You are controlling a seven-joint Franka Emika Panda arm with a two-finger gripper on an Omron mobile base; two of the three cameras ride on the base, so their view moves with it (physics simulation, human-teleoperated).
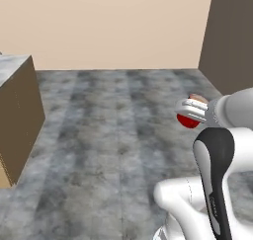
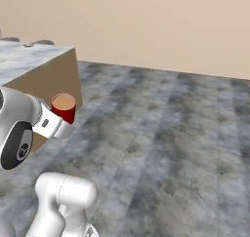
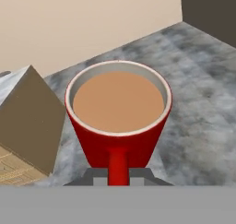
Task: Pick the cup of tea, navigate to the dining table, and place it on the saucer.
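The cup [image 3: 118,112] sits upright in the end effector [image 3: 118,174], its handle toward the hand and tea [image 3: 118,101] filling it near the rim. It is carried above the floor [image 1: 108,135], touching nothing else. In the left base view the cup [image 1: 190,116] is at the right, just ahead of the arm's wrist, with the worktop [image 1: 17,110] well apart at the far left. In the right base view the cup [image 2: 64,107] is at the left, in front of the worktop's side panel, by its far corner. In the hand view that worktop [image 3: 27,112] lies left of the cup. A wall [image 1: 108,26] stands behind the floor, and a second wall [image 1: 232,36] meets it at the right.
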